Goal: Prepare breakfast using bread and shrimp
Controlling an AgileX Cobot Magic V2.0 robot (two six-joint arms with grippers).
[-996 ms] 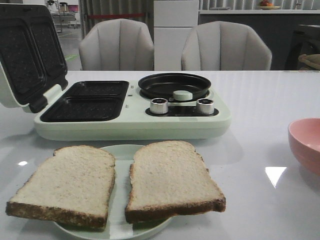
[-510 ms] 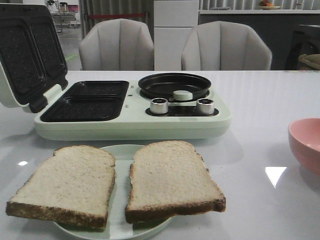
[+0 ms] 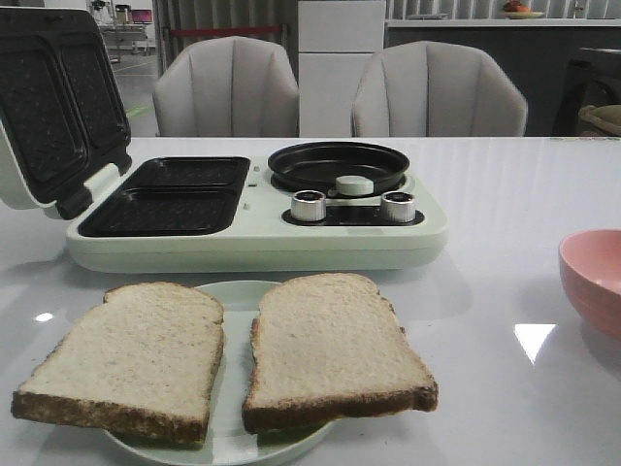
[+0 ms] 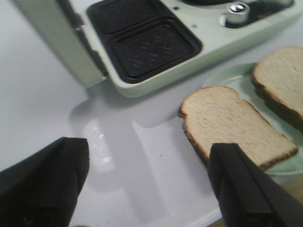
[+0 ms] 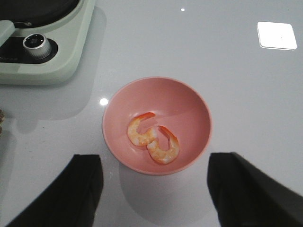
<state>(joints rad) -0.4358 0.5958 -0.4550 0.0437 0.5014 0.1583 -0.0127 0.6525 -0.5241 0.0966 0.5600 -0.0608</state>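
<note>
Bread slices (image 3: 136, 354) (image 3: 330, 349) lie side by side on a pale green plate (image 3: 228, 442) before the open sandwich maker (image 3: 252, 209). Left gripper (image 4: 147, 184) hangs wide open above bare table, one slice just beside its finger (image 4: 248, 189). Two shrimp (image 5: 154, 140) sit in the pink bowl (image 5: 118, 118) between the right gripper's (image 5: 154, 189) spread, empty fingers

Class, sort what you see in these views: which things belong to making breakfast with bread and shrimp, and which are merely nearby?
Belong to the job:
- two bread slices on a pale green plate
- two shrimp in the pink bowl
- breakfast maker: open sandwich plates, round pan
- left gripper and right gripper, both open

Just nearby:
- two grey chairs
</note>
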